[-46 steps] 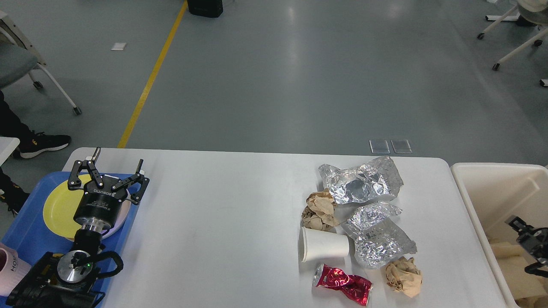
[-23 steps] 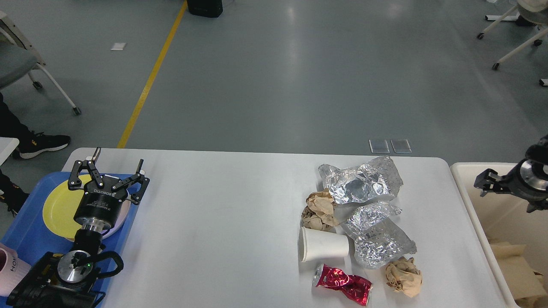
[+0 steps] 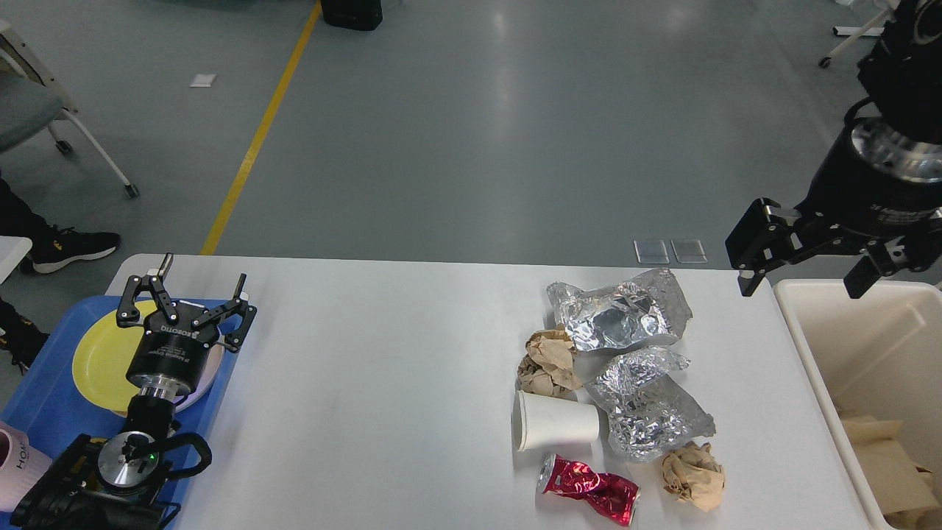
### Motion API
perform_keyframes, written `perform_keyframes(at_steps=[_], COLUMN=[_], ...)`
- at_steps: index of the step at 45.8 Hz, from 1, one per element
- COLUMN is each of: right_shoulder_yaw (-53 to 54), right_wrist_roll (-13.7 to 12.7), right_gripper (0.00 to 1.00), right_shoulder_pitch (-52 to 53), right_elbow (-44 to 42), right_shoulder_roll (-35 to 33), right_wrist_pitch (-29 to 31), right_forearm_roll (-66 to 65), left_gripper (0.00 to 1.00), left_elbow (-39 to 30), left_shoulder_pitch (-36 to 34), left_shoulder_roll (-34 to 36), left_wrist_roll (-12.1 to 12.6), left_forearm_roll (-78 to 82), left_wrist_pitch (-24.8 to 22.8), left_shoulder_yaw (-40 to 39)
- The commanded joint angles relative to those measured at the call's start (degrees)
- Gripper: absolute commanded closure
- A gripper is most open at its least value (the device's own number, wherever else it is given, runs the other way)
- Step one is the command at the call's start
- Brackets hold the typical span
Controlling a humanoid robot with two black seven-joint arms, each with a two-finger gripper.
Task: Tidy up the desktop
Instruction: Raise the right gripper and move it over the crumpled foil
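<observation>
Near edge, right half of the surface (image 3: pixel 383 383): a crushed red can (image 3: pixel 589 495) and a brown paper ball (image 3: pixel 693 478) lie just beside each other. Behind them a white paper cup (image 3: pixel 553 421) lies on its side, touching crumpled foil (image 3: pixel 651 408). Farther still sit a second paper wad (image 3: pixel 548 361) and a larger foil sheet (image 3: pixel 622 313). None of this litter has shifted over the last second.

Change noted: the right gripper (image 3: pixel 798 272), a second ago low inside the cream bin (image 3: pixel 809 346), has risen and now hangs above the bin's far corner, fingers spread wide, empty. Judgement: one deposit is complete; six pieces remain.

Left gripper (image 3: pixel 184 294) is unmoved over the yellow plate (image 3: pixel 96 361) on the blue tray (image 3: pixel 44 405), fingers wide, holding nothing.

The surface is white, matte, round-cornered and spans the middle of the view.
</observation>
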Motion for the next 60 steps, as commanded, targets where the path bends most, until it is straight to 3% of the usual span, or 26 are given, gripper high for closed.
perform_keyframes(at_steps=[1, 8, 17, 28, 49, 60], right_shoulder_yaw=[0.99, 1.43, 1.26, 1.43, 6.53, 11.54], right_wrist_roll=[0.10, 0.10, 0.18, 0.18, 0.18, 0.18], right_gripper=[0.00, 0.00, 0.00, 0.00, 0.00, 0.00], right_shoulder_pitch=[7.10, 6.50, 5.18, -8.78, -49.91, -61.26], right_elbow=[8.59, 11.50, 11.50, 8.17, -17.67, -27.69], right_shoulder_roll=[0.45, -0.17, -1.92, -2.72, 0.79, 5.55], right_wrist_pitch=[-0.69, -6.66, -9.48, -19.41, -27.15, -29.61], right_forearm_roll=[2.72, 3.96, 4.05, 3.87, 3.34, 3.43], left_gripper=[0.03, 0.03, 0.03, 0.03, 0.03, 0.03], left_elbow=[0.00, 0.00, 0.00, 0.00, 0.00, 0.00], left_shoulder_pitch=[0.02, 0.02, 0.02, -0.07, 0.02, -0.07], left_shoulder_roll=[0.01, 0.01, 0.01, -0.08, -0.08, -0.08], left_wrist_roll=[-0.02, -0.10, -0.10, -0.10, -0.01, -0.01], left_forearm_roll=[0.00, 0.00, 0.00, 0.00, 0.00, 0.00], left_wrist_pitch=[0.01, 0.01, 0.01, 0.01, 0.01, 0.01], left_shoulder_yaw=[0.00, 0.00, 0.00, 0.00, 0.00, 0.00])
